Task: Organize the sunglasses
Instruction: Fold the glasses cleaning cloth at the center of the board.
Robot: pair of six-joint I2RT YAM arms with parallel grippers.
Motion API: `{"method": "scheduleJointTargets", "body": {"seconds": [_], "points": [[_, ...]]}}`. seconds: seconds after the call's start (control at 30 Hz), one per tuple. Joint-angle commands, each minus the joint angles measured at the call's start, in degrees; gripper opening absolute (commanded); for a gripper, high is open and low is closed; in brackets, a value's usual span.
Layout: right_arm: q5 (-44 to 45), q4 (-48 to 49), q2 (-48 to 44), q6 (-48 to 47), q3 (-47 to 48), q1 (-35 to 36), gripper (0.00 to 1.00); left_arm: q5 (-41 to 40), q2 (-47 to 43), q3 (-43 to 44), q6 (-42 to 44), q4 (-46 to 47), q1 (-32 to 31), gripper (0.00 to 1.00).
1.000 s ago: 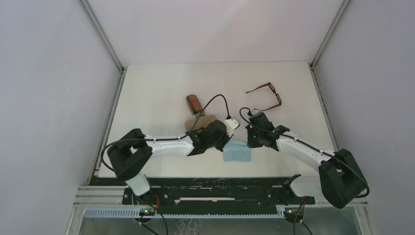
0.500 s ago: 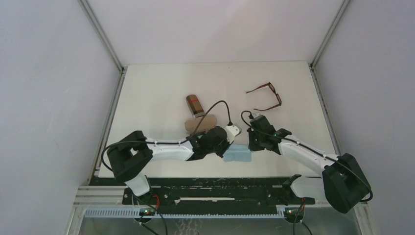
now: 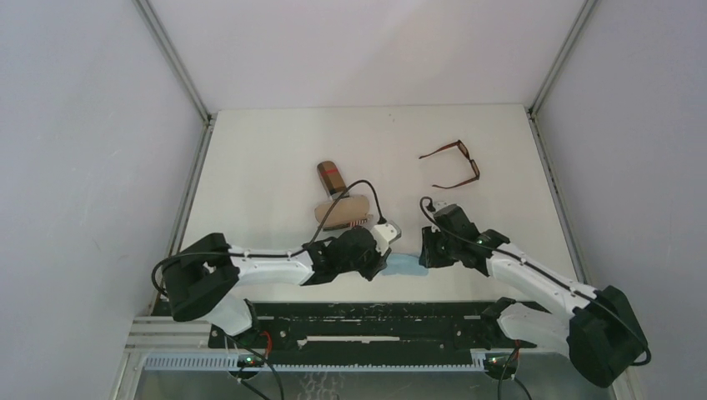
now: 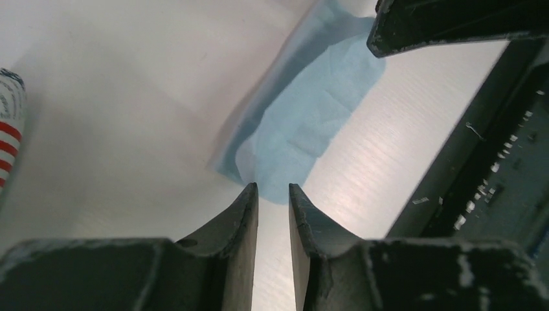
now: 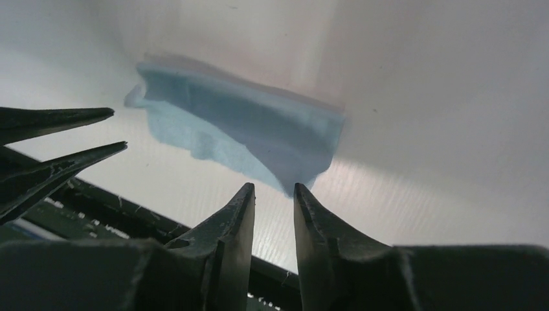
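Observation:
The dark brown sunglasses point(image 3: 454, 164) lie unfolded at the back right of the table, far from both grippers. The red sunglasses are not in view. My left gripper point(image 3: 387, 252) and right gripper point(image 3: 423, 252) face each other low over a light blue cloth point(image 3: 406, 265) near the front edge. In the left wrist view the left gripper point(image 4: 272, 189) stands narrowly open with the cloth point(image 4: 311, 123) just past its tips. In the right wrist view the right gripper point(image 5: 274, 188) is also narrowly open at a corner of the cloth point(image 5: 246, 133). Nothing sits between either pair of jaws.
A flag-print case point(image 3: 332, 177) and a brown case point(image 3: 342, 210) lie left of centre, behind the left arm. The flag-print case also shows at the left edge of the left wrist view point(image 4: 8, 129). The black front rail point(image 3: 358, 312) runs just below the cloth.
Both grippers have drawn back toward the near edge. The blue cloth still lies near the front edge and looks narrower. The sunglasses and cases have not moved.

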Motion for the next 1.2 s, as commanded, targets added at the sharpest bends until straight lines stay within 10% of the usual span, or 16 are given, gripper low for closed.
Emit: {"method": "scheduleJointTargets", "body": {"seconds": [0.0,0.3,0.73,1.17], "points": [[-1.2,-3.3,-7.8,2.8,-0.7,0.6,0.30,3.2,-5.9,-3.6,-3.1,4.5,-0.7,0.26],[4.8,-3.4,-12.5,8.0,-0.9,-2.4,0.35,2.7,-13.0,-8.5,-5.7,6.3,-0.7,0.22],[0.8,5.1,4.4,3.4,2.1,-8.3,0.45,-11.1,-3.7,3.4,-16.8,-2.7,2.5,0.55],[-2.5,6.6,9.9,2.4,3.1,-11.0,0.44,-11.2,5.4,8.2,-19.1,-5.9,2.9,0.50]]}}
